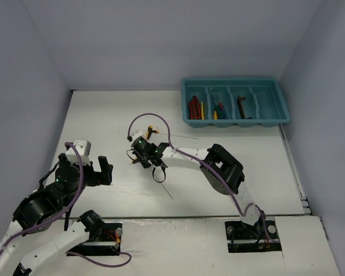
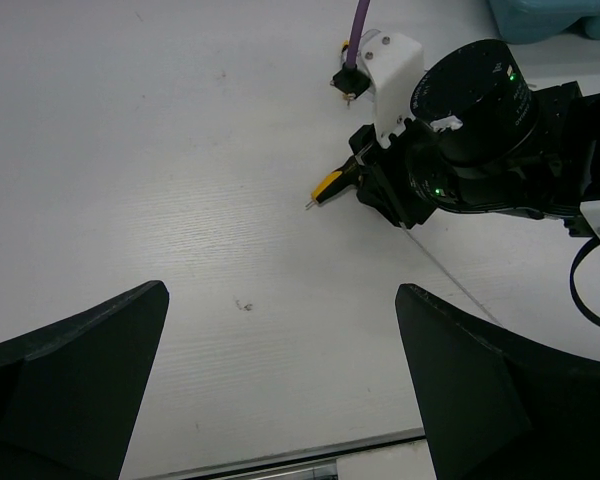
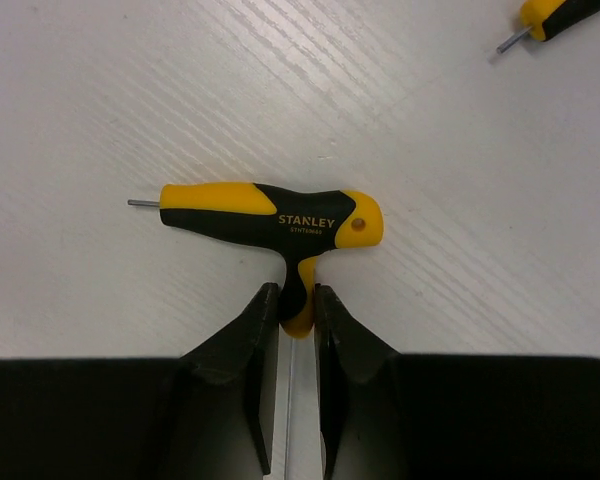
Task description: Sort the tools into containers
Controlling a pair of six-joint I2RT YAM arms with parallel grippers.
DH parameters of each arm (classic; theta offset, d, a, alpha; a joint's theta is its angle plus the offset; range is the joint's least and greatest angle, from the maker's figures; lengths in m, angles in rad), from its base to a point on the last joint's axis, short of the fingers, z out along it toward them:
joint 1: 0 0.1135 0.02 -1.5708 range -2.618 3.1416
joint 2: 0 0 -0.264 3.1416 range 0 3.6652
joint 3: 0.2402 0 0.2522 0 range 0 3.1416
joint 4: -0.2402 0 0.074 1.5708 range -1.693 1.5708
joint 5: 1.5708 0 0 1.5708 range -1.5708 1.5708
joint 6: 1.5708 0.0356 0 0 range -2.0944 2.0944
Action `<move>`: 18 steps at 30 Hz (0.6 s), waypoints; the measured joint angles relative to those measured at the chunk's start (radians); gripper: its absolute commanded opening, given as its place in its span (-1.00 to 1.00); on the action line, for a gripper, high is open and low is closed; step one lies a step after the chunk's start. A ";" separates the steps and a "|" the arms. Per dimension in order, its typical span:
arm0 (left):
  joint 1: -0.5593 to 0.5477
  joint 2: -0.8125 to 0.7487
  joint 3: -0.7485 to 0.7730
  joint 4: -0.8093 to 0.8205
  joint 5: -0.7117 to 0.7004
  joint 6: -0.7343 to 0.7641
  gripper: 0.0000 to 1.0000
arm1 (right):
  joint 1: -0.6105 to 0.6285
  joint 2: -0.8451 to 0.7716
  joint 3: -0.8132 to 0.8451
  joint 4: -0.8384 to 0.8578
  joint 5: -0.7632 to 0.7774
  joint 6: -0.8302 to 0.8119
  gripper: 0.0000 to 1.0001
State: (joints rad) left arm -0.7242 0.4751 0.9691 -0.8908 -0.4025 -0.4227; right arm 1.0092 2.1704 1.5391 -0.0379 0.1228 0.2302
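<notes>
My right gripper (image 3: 296,300) is shut on the stem of a yellow-black T-handle (image 3: 270,215), which lies on or just above the white table; it also shows in the top view (image 1: 139,158). A second yellow-black T-handle (image 3: 565,15) lies on the table just beyond it (image 1: 151,131). The teal tray (image 1: 236,83) at the far right holds red-handled pliers (image 1: 194,107), screwdrivers (image 1: 219,109) and a dark hex key (image 1: 241,107). My left gripper (image 2: 280,330) is open and empty over bare table at the near left (image 1: 100,167).
The right arm's wrist (image 2: 470,130) fills the upper right of the left wrist view. Grey walls close the table at the back and sides. The table's near edge (image 2: 280,455) runs just below my left fingers (image 2: 70,370).
</notes>
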 measured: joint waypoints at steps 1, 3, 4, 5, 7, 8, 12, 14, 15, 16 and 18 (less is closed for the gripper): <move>0.000 0.000 0.000 0.000 0.000 0.000 0.95 | -0.001 -0.005 -0.002 -0.003 0.003 -0.008 -1.00; 0.000 0.000 0.000 0.000 -0.003 0.000 0.95 | -0.012 -0.033 -0.011 -0.022 0.007 -0.031 -1.00; 0.000 0.001 0.000 0.000 -0.006 -0.001 0.95 | -0.022 -0.054 -0.014 -0.031 0.009 -0.045 -1.00; 0.000 0.003 0.000 0.000 -0.009 -0.001 0.95 | -0.037 -0.079 -0.016 -0.040 0.012 -0.063 -1.00; 0.000 0.012 0.000 0.000 -0.015 -0.005 0.95 | -0.093 -0.154 -0.017 -0.054 0.017 -0.106 -1.00; 0.000 0.020 0.000 0.000 -0.017 -0.006 0.95 | -0.140 -0.200 -0.017 -0.055 0.018 -0.126 -1.00; 0.000 0.065 0.000 0.005 -0.020 -0.013 0.95 | -0.403 -0.372 0.004 -0.049 0.030 -0.220 -1.00; 0.000 0.089 -0.001 0.010 -0.021 -0.017 0.95 | -0.558 -0.414 0.036 -0.039 0.036 -0.268 -1.00; 0.000 0.099 -0.001 0.015 -0.022 -0.020 0.95 | -0.625 -0.423 0.050 -0.035 0.038 -0.288 -1.00; 0.000 0.110 -0.002 0.021 -0.022 -0.023 0.95 | -0.689 -0.426 0.064 -0.033 0.038 -0.306 -0.99; 0.000 0.129 -0.006 0.038 -0.025 -0.027 0.95 | -0.832 -0.411 0.102 -0.043 0.017 -0.349 -0.99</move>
State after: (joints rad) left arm -0.7242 0.6041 0.9631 -0.8531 -0.4274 -0.4495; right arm 0.1774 1.7598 1.6413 -0.0804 0.1399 -0.1185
